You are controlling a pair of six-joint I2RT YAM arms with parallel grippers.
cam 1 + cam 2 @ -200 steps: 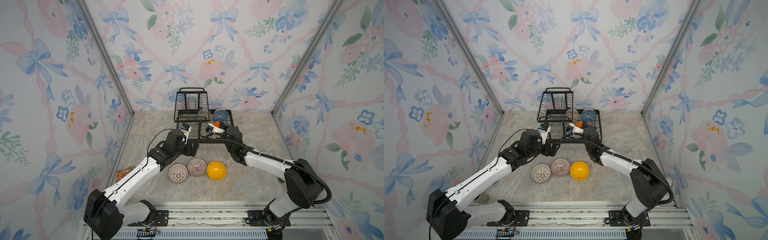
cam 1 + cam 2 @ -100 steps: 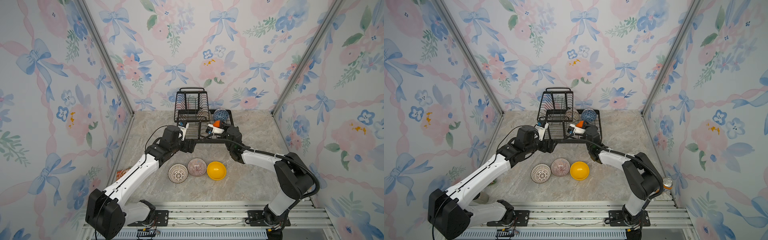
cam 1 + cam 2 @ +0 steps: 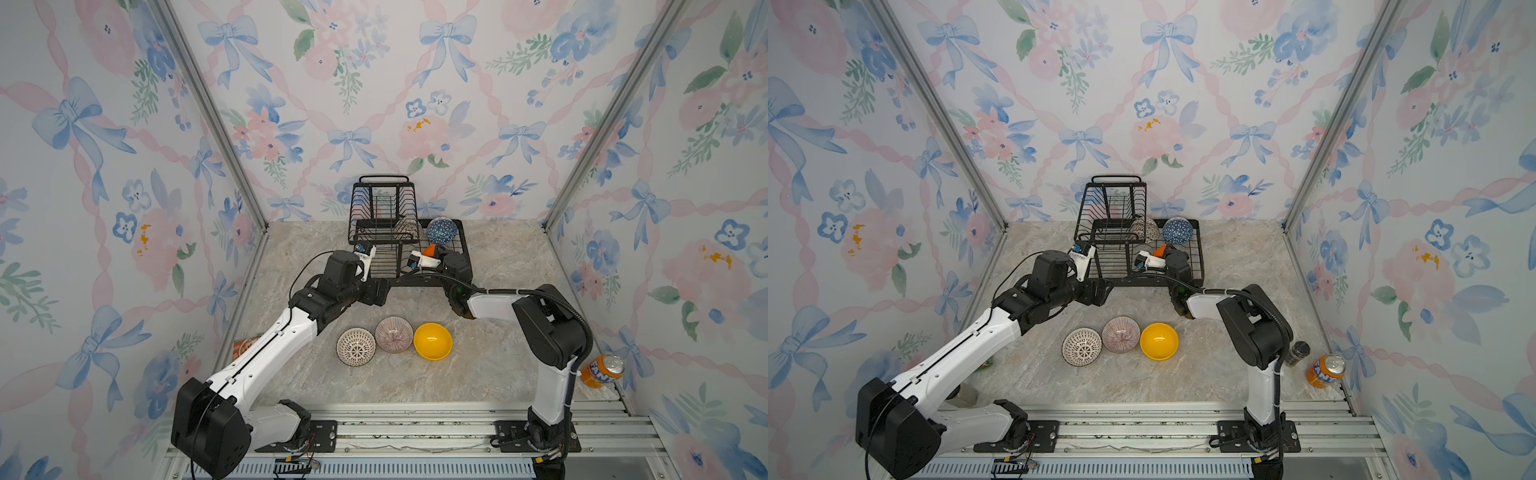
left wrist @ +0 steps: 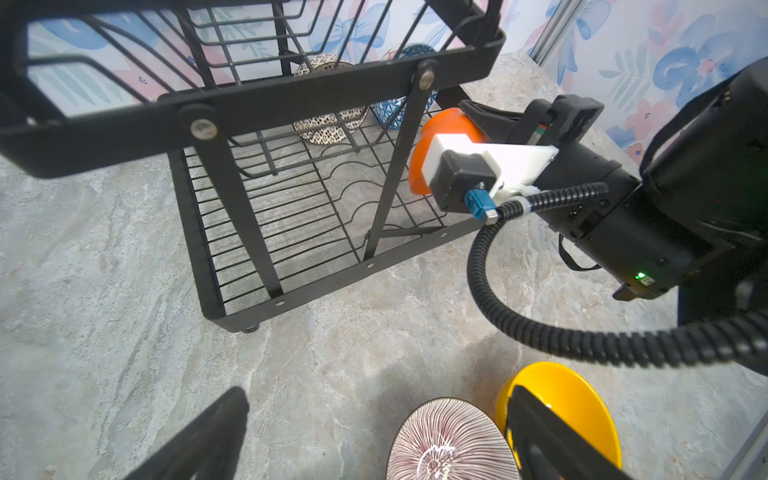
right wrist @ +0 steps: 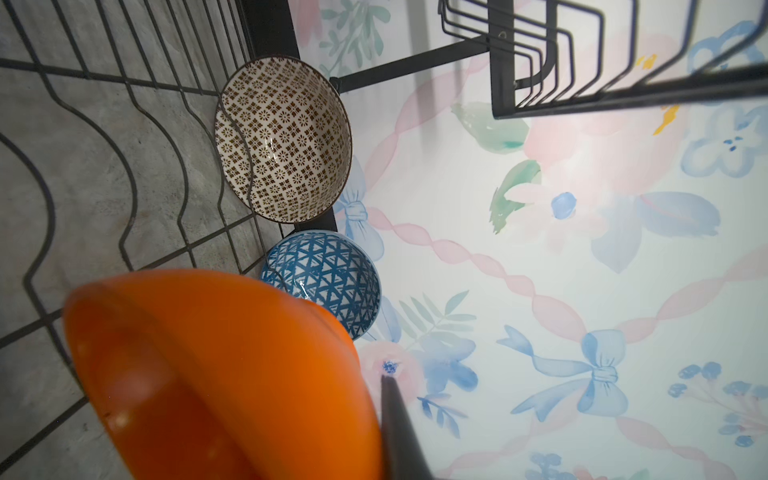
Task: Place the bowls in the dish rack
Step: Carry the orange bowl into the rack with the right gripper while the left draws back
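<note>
The right fingers (image 5: 399,436) are clamped on the rim of the orange bowl (image 5: 216,374); in the right wrist view one dark finger lies along the outside of the bowl. The bowl is tilted on its edge and is held over the lower tray of the dish rack (image 4: 328,282), in the right half of the tray and near its front. Behind it, at the back of the same tray, two bowls stand on their edges between the wires: the brown-patterned bowl (image 5: 282,141) and, just beside it, the blue bowl (image 5: 328,278) with white triangles. The raised upper basket of the rack is on the left side and holds no bowl that I can see. The left fingers (image 4: 208,440) are wide apart and hold nothing; they hang over the worktop (image 3: 415,386), just in front of the front left corner of the rack. Nearer to the camera, three bowls stand in a row on the worktop with the open side up, touching or almost touching: the lattice bowl (image 3: 356,347), the striped bowl (image 3: 394,334) and the yellow bowl (image 3: 432,341). An orange soda can (image 3: 602,370) stands upright at the right wall, well apart from the bowls.
</note>
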